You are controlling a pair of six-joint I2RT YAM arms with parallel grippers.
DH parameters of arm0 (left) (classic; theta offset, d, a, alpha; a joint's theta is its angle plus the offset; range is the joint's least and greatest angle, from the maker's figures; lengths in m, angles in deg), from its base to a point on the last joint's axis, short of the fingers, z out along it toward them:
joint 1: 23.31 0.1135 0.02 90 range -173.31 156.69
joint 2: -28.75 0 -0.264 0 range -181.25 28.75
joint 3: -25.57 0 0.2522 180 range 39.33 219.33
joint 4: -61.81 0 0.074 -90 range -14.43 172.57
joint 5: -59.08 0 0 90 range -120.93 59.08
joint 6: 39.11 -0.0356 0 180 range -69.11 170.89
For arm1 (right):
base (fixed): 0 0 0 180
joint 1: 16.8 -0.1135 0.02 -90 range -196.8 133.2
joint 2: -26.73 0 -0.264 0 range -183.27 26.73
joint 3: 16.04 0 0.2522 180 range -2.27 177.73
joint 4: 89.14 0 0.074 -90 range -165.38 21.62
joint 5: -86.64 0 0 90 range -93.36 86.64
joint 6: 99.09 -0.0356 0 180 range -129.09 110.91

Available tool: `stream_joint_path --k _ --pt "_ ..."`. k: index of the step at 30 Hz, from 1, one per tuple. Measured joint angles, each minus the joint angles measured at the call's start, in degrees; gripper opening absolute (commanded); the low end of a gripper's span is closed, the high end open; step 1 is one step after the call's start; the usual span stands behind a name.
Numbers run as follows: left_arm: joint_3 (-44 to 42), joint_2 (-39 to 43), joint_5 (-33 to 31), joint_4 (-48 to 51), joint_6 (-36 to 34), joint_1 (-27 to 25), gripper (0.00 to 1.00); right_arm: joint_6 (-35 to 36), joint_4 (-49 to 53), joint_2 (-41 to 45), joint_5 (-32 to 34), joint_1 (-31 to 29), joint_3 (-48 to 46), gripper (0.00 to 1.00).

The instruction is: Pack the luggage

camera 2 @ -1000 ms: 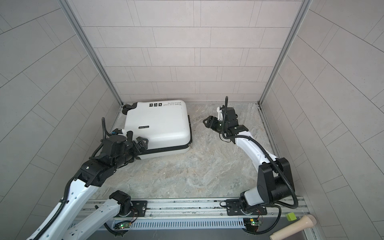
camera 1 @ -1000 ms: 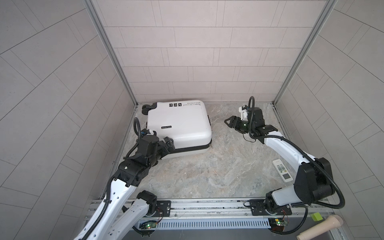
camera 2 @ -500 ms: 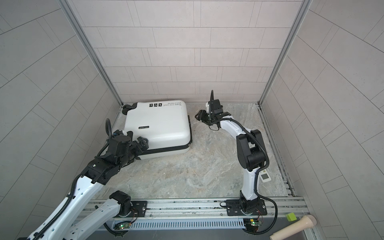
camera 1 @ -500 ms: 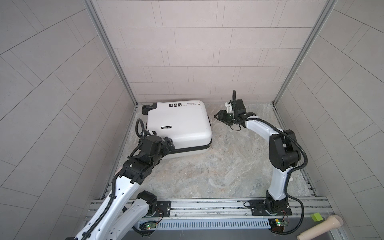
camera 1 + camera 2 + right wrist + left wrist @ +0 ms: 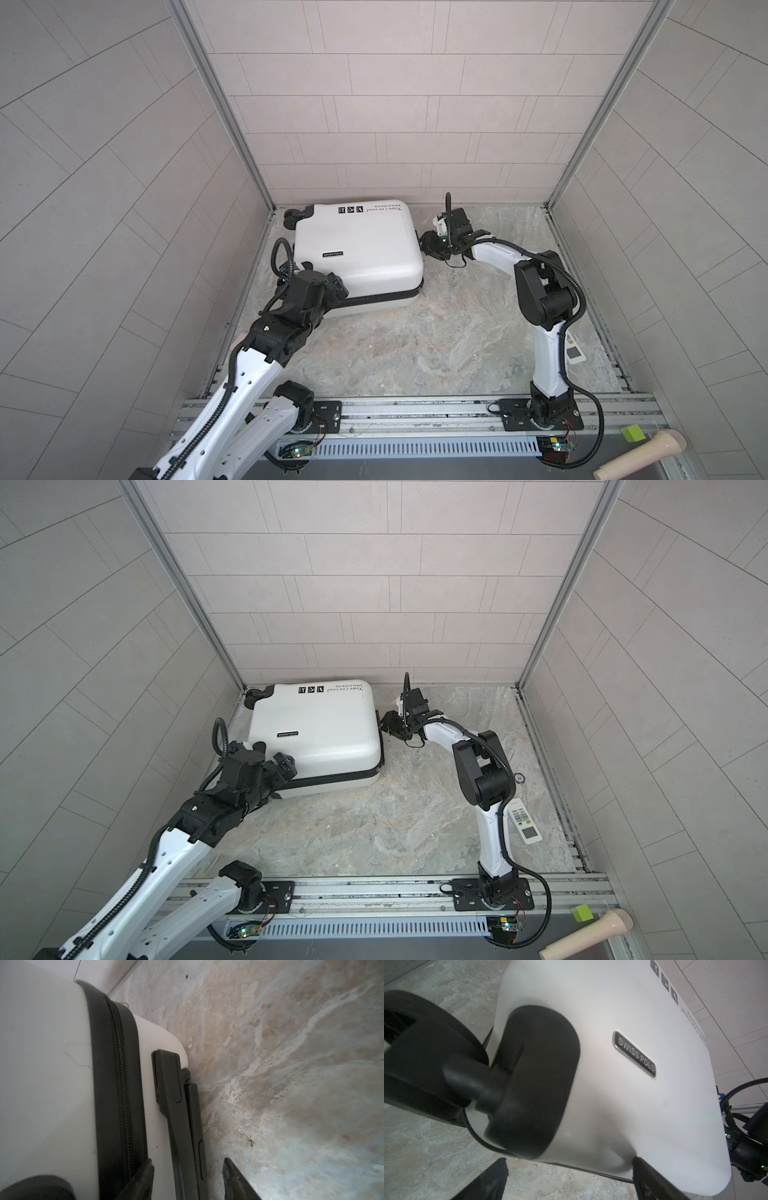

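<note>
The right gripper, jaws apart around the black handle of the small white hard suitcase, should pinch it squarely, while the left gripper has jaws wide apart.

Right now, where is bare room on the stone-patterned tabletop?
Free: the central tabletop, between the white hard-shell suitcase, front metal rail and right arm; also the far right corner. Crowded: the suitcase's sides, at left gripper and right gripper, and by the white remote control.

The mottled grey-beige stone-patterned tabletop carries a white hard-shell suitcase, lying flat in its far left corner, and a white remote control near its right edge.
</note>
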Motion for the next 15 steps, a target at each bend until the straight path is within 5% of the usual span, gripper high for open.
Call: stream_joint_path --k 10,15 --pt "-0.33 0.11 -0.52 -0.09 0.42 0.02 0.98 -1.33 -3.82 -4.39 -1.05 -0.76 0.79 0.49" --pt "-0.74 0.28 -0.52 -0.76 0.39 0.2 0.98 -1.73 -5.01 -4.61 -1.53 -1.01 0.83 0.28"
